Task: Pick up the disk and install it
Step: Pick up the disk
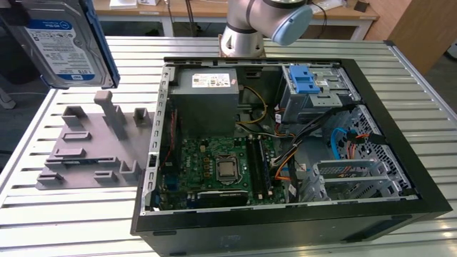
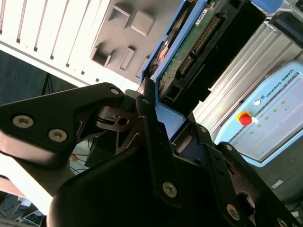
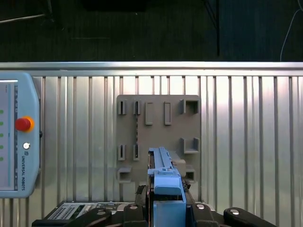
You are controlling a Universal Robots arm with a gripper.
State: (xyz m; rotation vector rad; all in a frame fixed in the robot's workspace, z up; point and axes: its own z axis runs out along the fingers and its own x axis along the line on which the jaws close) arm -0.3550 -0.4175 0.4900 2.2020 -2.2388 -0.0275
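The disk (image 1: 61, 45) hangs in the air at the exterior view's top left, label side facing the camera, high over the slatted table. In the second wrist view my gripper (image 2: 170, 118) is shut on the disk (image 2: 194, 52) across its blue side rails, and its green circuit board and connector show. The first wrist view looks down the disk's (image 3: 165, 179) blue-railed edge, held between the fingers of my gripper (image 3: 166, 208). The disk hangs above the grey fixture plate (image 3: 158, 127).
An open computer case (image 1: 286, 225) lies on the table to the exterior view's right of the grey fixture plate (image 1: 85, 155). Inside it are a power-supply box (image 1: 207, 101) and a metal cage with a blue latch (image 1: 314, 85). A teach pendant (image 3: 14, 142) lies on the table.
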